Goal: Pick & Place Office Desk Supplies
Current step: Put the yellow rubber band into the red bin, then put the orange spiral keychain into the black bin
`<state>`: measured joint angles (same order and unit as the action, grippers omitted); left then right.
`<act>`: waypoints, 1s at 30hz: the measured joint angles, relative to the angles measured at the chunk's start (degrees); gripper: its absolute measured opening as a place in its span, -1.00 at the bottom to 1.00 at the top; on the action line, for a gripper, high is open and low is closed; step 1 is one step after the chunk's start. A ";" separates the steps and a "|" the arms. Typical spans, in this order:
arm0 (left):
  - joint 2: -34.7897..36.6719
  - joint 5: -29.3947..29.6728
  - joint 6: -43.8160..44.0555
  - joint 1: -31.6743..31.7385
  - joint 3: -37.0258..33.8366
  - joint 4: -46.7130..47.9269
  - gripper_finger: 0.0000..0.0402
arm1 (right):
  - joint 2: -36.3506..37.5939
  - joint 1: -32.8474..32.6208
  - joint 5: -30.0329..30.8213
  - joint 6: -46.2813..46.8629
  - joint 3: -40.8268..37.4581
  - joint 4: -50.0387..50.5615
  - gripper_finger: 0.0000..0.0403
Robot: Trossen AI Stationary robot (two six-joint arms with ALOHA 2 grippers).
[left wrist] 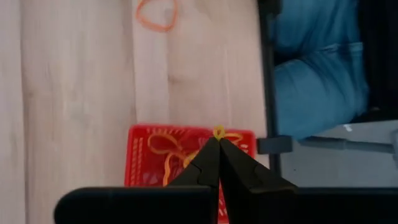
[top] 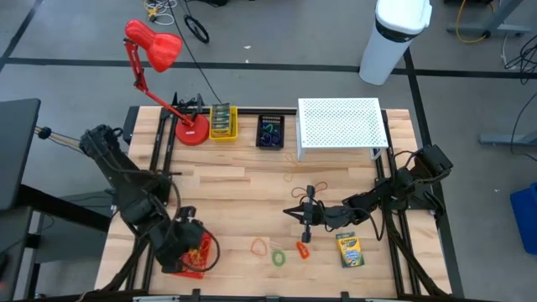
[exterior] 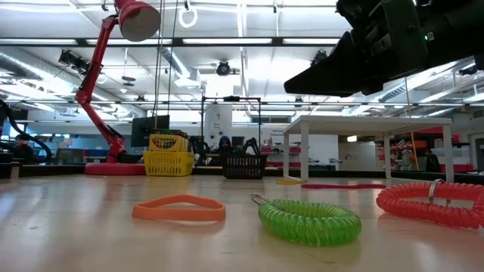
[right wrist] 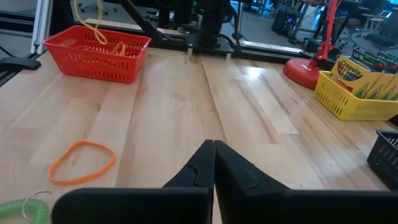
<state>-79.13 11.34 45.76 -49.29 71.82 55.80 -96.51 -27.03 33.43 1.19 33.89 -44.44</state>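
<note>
My left gripper hangs over a red basket at the table's near left and is shut on a yellow rubber band. More bands lie in the basket. My right gripper hovers shut and holding nothing above the table's middle. Near it, an orange band, a green coil loop and a red-orange coil loop lie flat on the wood. A yellow-and-green crayon box lies flat under the right arm. My left gripper pinches the yellow rubber band at its top bend, only at the tips of its two fingers, coming from above and slanting down. The band hangs slack below the fingers, and its lower end reaches into the red basket.
Along the far edge stand a red desk lamp, a yellow basket of crayon boxes, a black basket and a white perforated riser. Bare wood lies between the red basket and the loops. A person in jeans is beside the near edge.
</note>
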 joint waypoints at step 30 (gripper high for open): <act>-0.03 -14.21 4.29 3.04 -16.01 -12.28 -0.31 | 0.00 0.00 0.00 0.00 0.00 -0.03 -0.95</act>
<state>-79.15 -2.87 50.05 -46.25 55.81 43.52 -96.51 -27.03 33.43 1.19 33.89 -44.47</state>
